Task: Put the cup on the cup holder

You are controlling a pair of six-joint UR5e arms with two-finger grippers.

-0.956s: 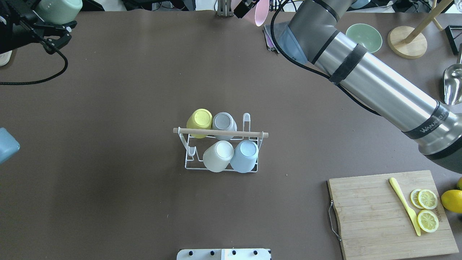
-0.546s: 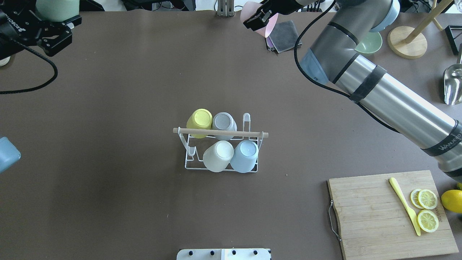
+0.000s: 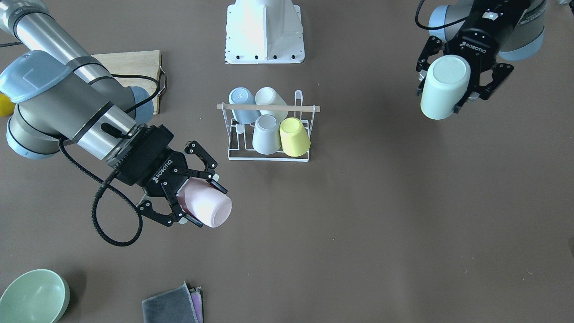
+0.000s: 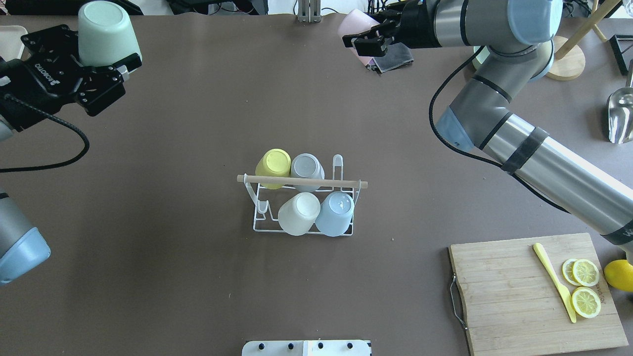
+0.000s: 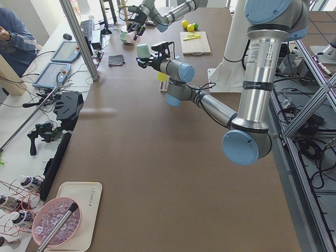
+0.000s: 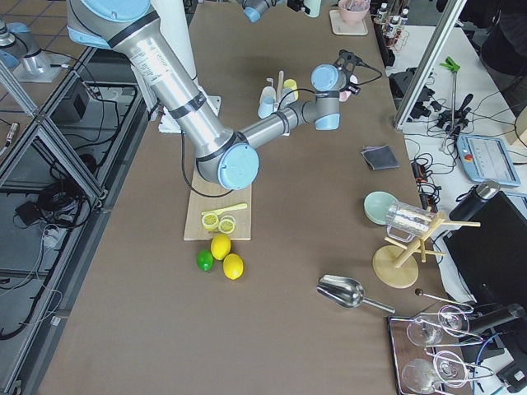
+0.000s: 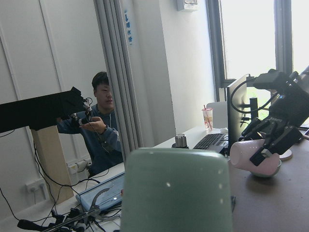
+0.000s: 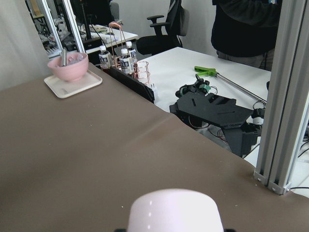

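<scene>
Gripping mint cup [image 3: 445, 83] in left claw [image 3: 441, 96], pink cup [image 3: 210, 211] in right claw [image 3: 204, 202], well off cup holder [image 3: 268, 107]; likely light, rigid, slick: hold mid-wall.

1. The left arm [image 4: 17, 249] bends at the elbow, and its wrist carries the left claw [image 3: 443, 96] out, pointing away from the robot's base.
2. The left claw's fingers are clamped on the sides of a pale green cup [image 3: 444, 80].
3. The right arm [image 4: 544, 163] stretches far forward, then folds at the wrist toward the robot's left.
4. The right claw [image 3: 205, 202] has its fingers closed around a pink cup [image 3: 213, 211].
</scene>
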